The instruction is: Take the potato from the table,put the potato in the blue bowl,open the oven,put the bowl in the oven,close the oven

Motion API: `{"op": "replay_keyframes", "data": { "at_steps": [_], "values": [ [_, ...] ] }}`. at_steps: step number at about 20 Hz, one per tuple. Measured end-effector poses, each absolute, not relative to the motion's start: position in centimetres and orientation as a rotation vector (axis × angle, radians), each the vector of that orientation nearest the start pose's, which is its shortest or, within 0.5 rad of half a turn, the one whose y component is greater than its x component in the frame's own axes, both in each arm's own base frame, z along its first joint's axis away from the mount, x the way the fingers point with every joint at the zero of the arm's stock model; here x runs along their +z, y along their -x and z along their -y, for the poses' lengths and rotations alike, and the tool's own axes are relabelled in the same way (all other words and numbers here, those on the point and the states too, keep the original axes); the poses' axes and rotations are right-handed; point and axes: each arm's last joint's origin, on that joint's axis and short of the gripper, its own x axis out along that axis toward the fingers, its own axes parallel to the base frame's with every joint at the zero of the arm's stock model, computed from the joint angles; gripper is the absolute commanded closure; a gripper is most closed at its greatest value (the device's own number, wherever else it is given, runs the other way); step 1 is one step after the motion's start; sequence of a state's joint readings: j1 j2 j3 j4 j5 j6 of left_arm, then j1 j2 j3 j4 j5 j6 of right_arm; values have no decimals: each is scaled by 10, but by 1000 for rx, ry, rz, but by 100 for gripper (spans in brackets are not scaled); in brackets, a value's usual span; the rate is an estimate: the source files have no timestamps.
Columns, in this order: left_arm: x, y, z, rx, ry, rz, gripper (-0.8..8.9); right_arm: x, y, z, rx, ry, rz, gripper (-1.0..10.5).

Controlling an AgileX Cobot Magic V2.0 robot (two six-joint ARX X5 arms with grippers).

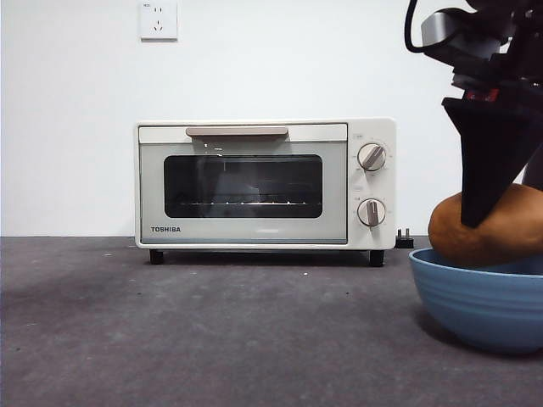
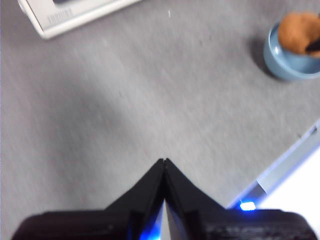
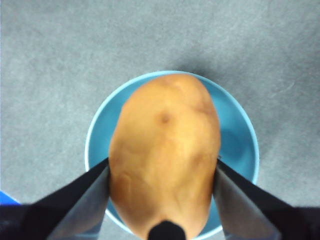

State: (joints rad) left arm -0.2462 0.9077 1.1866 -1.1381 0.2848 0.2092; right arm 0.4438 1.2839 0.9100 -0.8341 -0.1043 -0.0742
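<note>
The lumpy orange-tan potato (image 3: 165, 155) is gripped between the two black jaws of the right gripper (image 3: 162, 175), one jaw pressed against each of its sides. It is held directly over the wide, round, medium-blue ridged bowl (image 3: 240, 145), with its underside seen at or just below rim level in the front view; whether it rests on the bowl's floor cannot be told. In the front view the right gripper (image 1: 484, 216) is seen coming down from the upper right corner, one dark jaw lying across the potato (image 1: 509, 229) above the bowl (image 1: 484, 301).

The bowl is placed on the flat, dark grey, matte table (image 1: 212, 331), to the right of and nearer than the cream-white boxy toaster oven (image 1: 265, 182). The oven's dark glass door is seen closed, its beige bar handle at the top and its two round knobs at the right.

The left gripper (image 2: 164, 162) is held above bare table, well apart from the bowl, its jaws pressed together with nothing between them.
</note>
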Motion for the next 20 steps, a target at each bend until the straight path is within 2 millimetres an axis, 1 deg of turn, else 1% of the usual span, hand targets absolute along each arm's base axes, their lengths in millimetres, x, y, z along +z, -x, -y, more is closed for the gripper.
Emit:
{"op": "replay_keyframes", "data": {
  "at_steps": [4,7,8,9,12,15,17,18,20],
  "values": [
    [366,-137,43,-592,-173,-779,820,230,-210,-103,506,250,-1191,766],
    [367,-141,44,-591,-174,-759,820,228,-211,-103,498,241,-1202,484],
    [367,-143,45,-591,-174,-753,820,228,-211,-103,498,242,-1202,432],
    [367,-147,45,-591,-174,-741,820,228,-211,-103,497,241,-1203,409],
    [370,-163,49,-582,-163,-664,820,228,-211,-103,487,245,-1203,409],
    [372,-188,57,-587,-122,-581,820,227,-210,-102,474,254,-1219,410],
    [368,-208,63,-649,-69,-553,820,227,-205,-100,468,263,-1273,411],
    [365,-217,66,-667,-49,-548,820,230,-204,-100,465,264,-1287,413],
    [357,-239,72,-672,-18,-544,820,247,-202,-98,459,248,-1257,425]
  ]
}}
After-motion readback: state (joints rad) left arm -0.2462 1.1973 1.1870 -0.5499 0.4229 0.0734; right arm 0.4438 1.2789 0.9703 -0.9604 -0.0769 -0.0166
